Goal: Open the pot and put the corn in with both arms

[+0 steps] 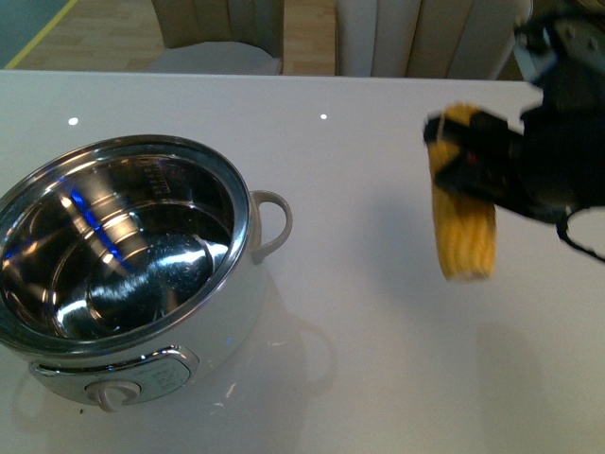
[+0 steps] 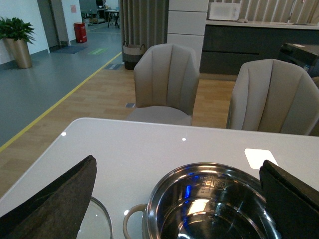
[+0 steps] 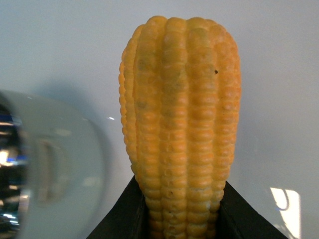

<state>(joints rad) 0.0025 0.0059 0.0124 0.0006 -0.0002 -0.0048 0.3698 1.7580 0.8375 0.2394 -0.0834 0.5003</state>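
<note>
Right pincer (image 1: 470, 159): clenched on the corn (image 1: 463, 222), 1 yellow cob, black fingers pressing it from both sides near its upper end. The rest of the cob hangs below the grip, blunt end lowest. It looks held clear of the desk (image 1: 369, 322); a faint shadow lies on the white top just beside it.

Right wrist view: the same pincer (image 3: 182, 219) has its 2 dark fingers (image 3: 122, 216) flanking the cob (image 3: 182, 114), which sticks straight out beyond them, kernel rows running lengthwise, rounded tip farthest out. Off to one side of the cob, a blurred white wall and a glint of chrome.

Out from this pincer, well apart on the robot's left side: the pot (image 1: 248, 227), lid off, shiny steel inside with nothing in it. Its white loop handle (image 1: 274, 219) faces toward the pincer; its dial panel (image 1: 118, 388) is on the robot-facing wall.

Left pincer (image 2: 174, 199): released, the 2 dark pads (image 2: 55, 199) spread wide, nothing between them. Not seen in the front view. The pot's chrome rim (image 2: 214, 167) sits beneath the gap between the pads. A curved glass edge, the lid (image 2: 97, 219), lies on the desk just beside the pot's handle, close to 1 pad.

Farther out, past the desk's far edge: 2 beige chairs (image 2: 167, 82).
</note>
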